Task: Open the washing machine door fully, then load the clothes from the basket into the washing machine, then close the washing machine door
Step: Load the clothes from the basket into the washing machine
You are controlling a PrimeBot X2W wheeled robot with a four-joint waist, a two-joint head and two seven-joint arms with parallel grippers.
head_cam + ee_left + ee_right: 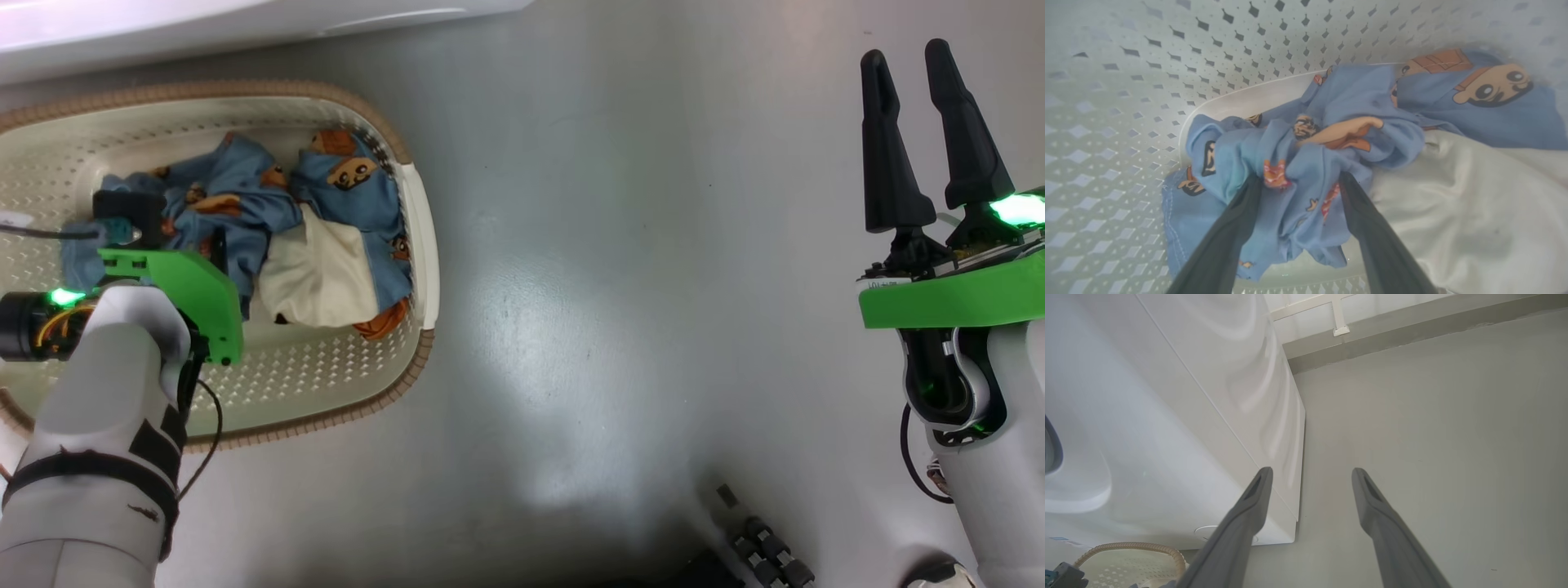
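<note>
Down inside the basket [420, 245], the left gripper [1300, 179] has its two dark fingers spread wide, one on either side of a bunched fold of the clothes [1331, 122]. The fingertips press into the blue fabric, but the jaws are not closed on it. The clothes lie in a heap, all within the basket: light-blue cloth printed with orange cartoon figures, and a cream-white piece beside it. The basket sits on the grey floor [612, 245], near the white washing machine [1147, 416] but not touching it. Well apart, on the robot's right, the right gripper [906, 53] hovers over bare floor with its fingers wide and nothing between them. In its wrist view, they point past the machine's lower corner.
</note>
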